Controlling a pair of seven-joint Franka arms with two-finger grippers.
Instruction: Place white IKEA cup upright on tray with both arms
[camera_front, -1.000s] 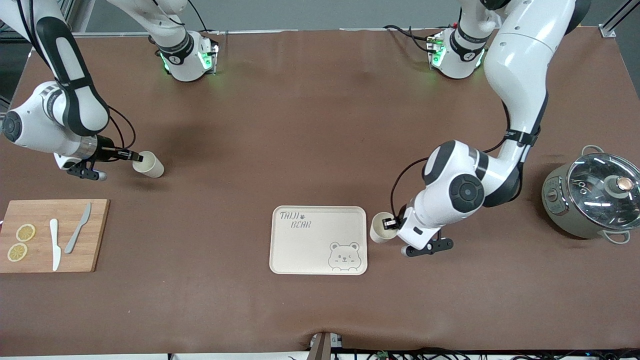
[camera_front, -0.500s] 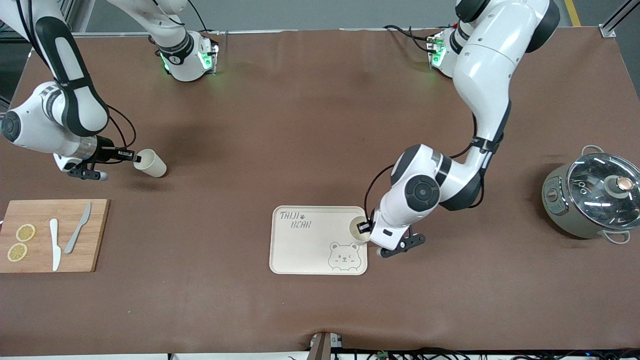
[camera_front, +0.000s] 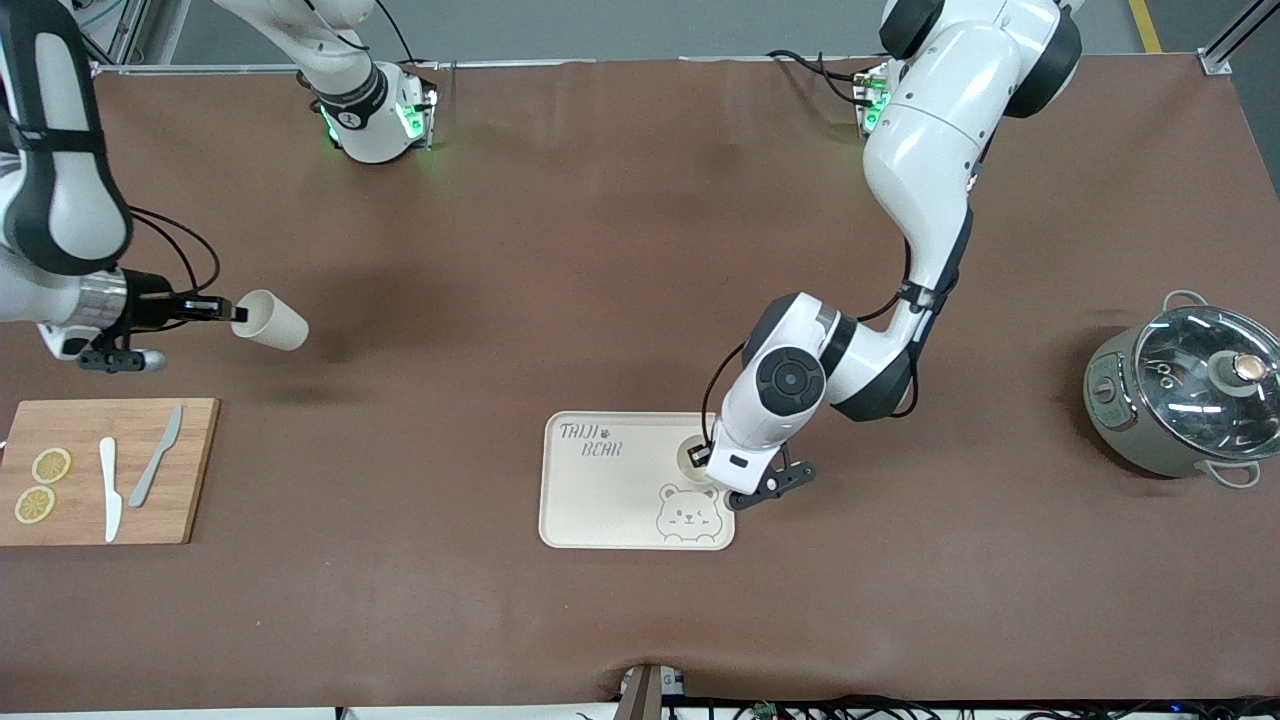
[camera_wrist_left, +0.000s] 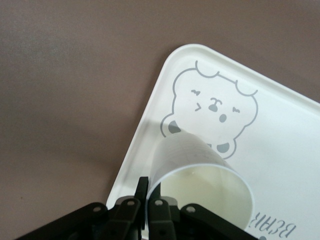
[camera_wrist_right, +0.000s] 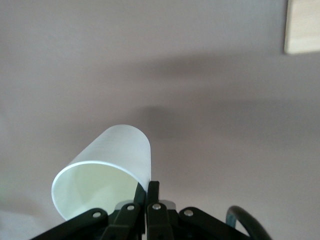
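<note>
The cream tray (camera_front: 610, 500) with grey lettering and a bear face lies near the table's middle. My left gripper (camera_front: 702, 455) is shut on the rim of a white cup (camera_front: 692, 452) and holds it over the tray's edge toward the left arm's end, above the bear drawing. In the left wrist view the gripper (camera_wrist_left: 148, 197) pinches the cup (camera_wrist_left: 200, 172) wall over the tray (camera_wrist_left: 280, 130). My right gripper (camera_front: 232, 312) is shut on the rim of a second white cup (camera_front: 270, 322), tilted above the table near the right arm's end. The right wrist view shows that gripper (camera_wrist_right: 148, 192) and its cup (camera_wrist_right: 102, 172).
A wooden cutting board (camera_front: 195, 470) with lemon slices, a white knife and a grey knife lies at the right arm's end, nearer the front camera. A grey-green pot (camera_front: 1180, 395) with a glass lid stands at the left arm's end.
My left gripper has carried its cup from beside the tray to over the tray's edge. My right gripper has lifted its cup and drawn it toward the right arm's end of the table.
</note>
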